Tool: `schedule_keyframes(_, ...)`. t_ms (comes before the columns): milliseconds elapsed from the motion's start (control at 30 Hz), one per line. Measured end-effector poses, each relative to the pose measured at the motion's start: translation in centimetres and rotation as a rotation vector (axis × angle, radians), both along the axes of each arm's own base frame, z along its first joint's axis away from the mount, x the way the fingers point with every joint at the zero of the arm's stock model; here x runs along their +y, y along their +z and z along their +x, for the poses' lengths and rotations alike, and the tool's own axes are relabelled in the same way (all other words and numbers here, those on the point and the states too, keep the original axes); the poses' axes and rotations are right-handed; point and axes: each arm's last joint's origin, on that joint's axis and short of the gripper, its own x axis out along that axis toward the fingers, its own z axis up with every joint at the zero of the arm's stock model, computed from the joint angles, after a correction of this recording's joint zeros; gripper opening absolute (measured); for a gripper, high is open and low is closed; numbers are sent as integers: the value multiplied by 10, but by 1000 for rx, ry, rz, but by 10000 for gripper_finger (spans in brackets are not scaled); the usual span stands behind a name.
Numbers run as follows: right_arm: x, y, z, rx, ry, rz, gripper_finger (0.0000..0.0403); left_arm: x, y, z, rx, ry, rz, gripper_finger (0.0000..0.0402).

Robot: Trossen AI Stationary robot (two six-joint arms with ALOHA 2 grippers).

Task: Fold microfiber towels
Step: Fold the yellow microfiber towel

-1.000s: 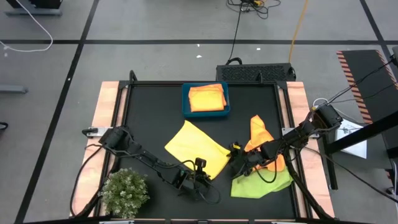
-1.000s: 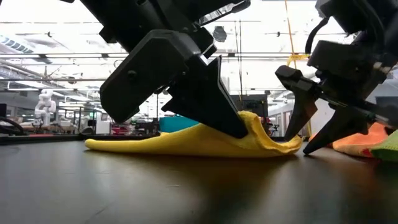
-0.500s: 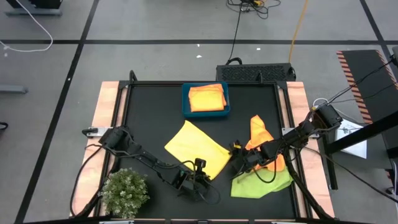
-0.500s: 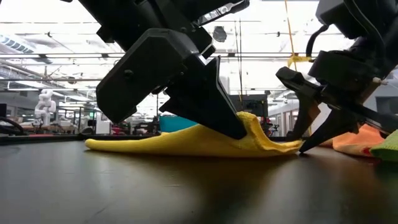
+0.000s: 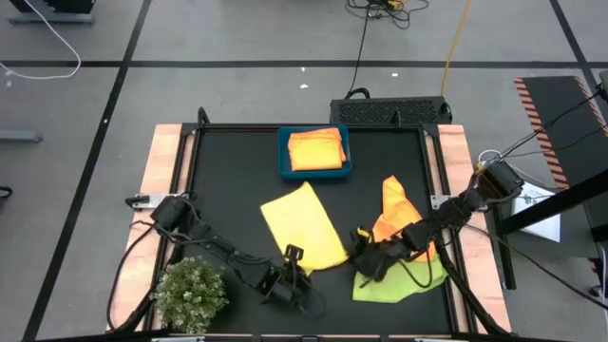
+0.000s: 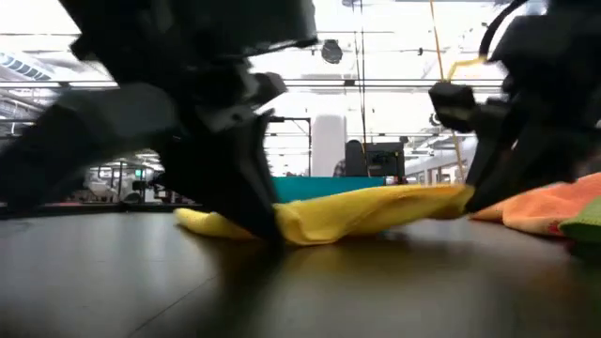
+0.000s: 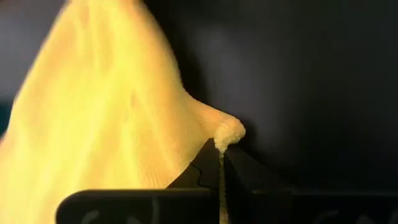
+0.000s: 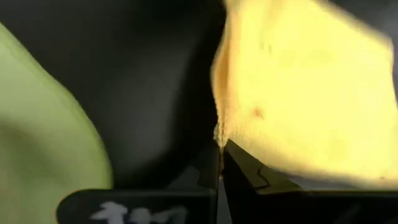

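Soft yellow microfiber towel [image 5: 302, 228] lies spread near the middle of the black table top [image 5: 228, 171], a rough four-sided sheet set at a slant, its far corner pointing toward the rectangular blue plastic bin [image 5: 314, 171] at the far edge. Low view: cloth mostly flat on the table, near edge stretched between the two grippers, its right end lifted off the table, surface gently rumpled. Left gripper [image 5: 288, 274] sits at the towel's near corner, jaws clenched on it; left wrist view shows a small nub of yellow fabric pinched between the two dark fingertips [image 7: 208, 163], cloth fanning away broad and smooth. Right gripper [image 5: 359, 249] sits at the towel's right-hand corner, jaws likewise clamped on its edge; right wrist view shows the yellow hem caught at the finger tips [image 8: 231, 158]. Inside the bin, a folded orange cloth [image 5: 315, 149], squared up and flat. Right of the yellow towel, a crumpled orange microfiber towel [image 5: 395, 202] stands up in a peak, and just near of it a lime green microfiber towel [image 5: 399, 281] lies loosely spread, partly under the right arm. Small bushy green plant [image 5: 191, 294] at the near left corner of the table, beside the left arm.
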Motion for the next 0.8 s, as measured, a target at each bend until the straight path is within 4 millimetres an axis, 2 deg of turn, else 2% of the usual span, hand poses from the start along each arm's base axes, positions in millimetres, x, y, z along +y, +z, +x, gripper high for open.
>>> schedule_keyframes(200,24,10,-2,-118,85,109,1,-16,14,-18,21,-30,-14,3)
schedule_keyframes(433,41,20,-2,-125,85,246,1,-38,36,-37,-14,-108,-50,3)
schedule_keyframes(567,52,14,10,-74,86,292,1,-43,37,-43,8,-132,-71,2)
schedule_keyframes(700,65,1,27,-4,84,253,1,-43,31,-48,33,-132,-82,2)
schedule_keyframes(800,68,1,39,-2,70,250,0,-45,26,-53,46,-128,-82,2)
